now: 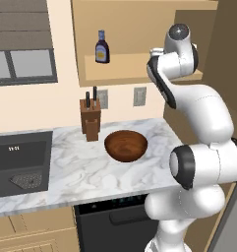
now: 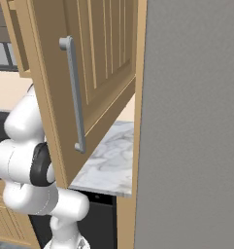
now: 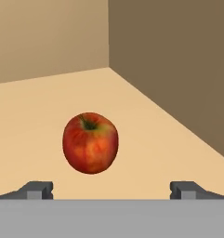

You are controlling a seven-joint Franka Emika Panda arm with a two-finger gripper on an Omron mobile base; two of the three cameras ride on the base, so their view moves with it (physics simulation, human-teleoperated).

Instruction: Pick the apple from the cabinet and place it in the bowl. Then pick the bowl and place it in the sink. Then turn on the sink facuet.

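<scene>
One small round red apple (image 3: pixel 90 142) sits on the light tan wooden cabinet (image 3: pixel 48 111) shelf.
We see our two-finger gripper (image 3: pixel 111 190) spread wide and empty before it; the dark reddish-brown wooden bowl (image 1: pixel 126 145) waits on the marble counter (image 1: pixel 80 167).

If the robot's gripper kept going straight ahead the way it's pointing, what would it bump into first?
Most likely the apple. It sits on the cabinet shelf just ahead of the open gripper, a bit left of the middle between the fingertips. How far off it is, the picture can't say.
</scene>
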